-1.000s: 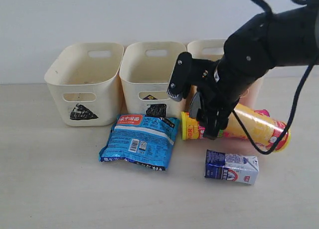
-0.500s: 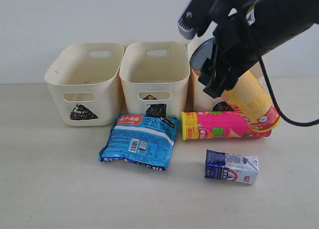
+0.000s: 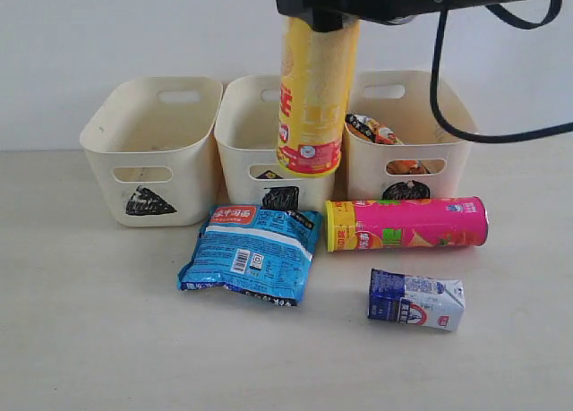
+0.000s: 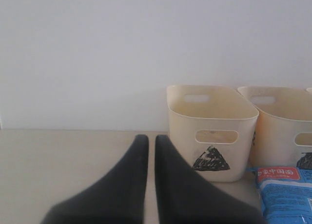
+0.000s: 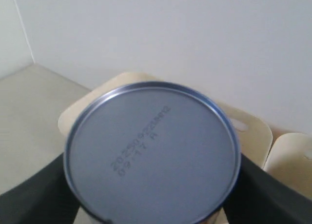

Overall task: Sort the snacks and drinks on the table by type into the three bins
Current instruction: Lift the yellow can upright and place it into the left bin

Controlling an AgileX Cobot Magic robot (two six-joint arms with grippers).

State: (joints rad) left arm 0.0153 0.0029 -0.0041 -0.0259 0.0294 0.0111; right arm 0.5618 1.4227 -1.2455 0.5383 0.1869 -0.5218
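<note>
Your right tool [image 3: 320, 19] is raised high above the bench [image 3: 89, 357], clamped around the upper end of the yellow-orange chip tube [image 3: 313, 98]. The tube hangs nearly upright from it, its grey metal end facing up toward the wrist camera, with one dark finger [image 5: 34, 197] against each side. No part of the tube touches the bench.

Three cream bins stand in a row below the right tool. The bin with the square mark [image 3: 246, 115] is just beneath it, a little toward the left arm's side. The bin with the circle mark [image 3: 448, 147] is beneath it toward the other side, and an orange-black noodle packet [image 3: 372, 129] leans inside. The tube's lower end hangs in front of the right part of the bin with the square mark — you cannot tell whether it is over that bin. The bin with the triangle mark [image 3: 121, 133] is the farthest from the right tool.

Lower down, in front of the bins, the pink chip tube [image 3: 407, 223] lies on its side on the bench, almost straight under the right tool. Just beside its yellow-green lid the blue noodle packet [image 3: 251, 254] lies flat. The blue-and-white carton [image 3: 416, 301] lies on its side near the pink chip tube, on the side away from the bins.

Your left tool [image 4: 148, 141] is held clear above the bench, lower than the right tool and well apart from it. Its fingers are drawn nearly together with only a sliver between them — it holds nothing. Ahead of it stands the bin with the triangle mark.
</note>
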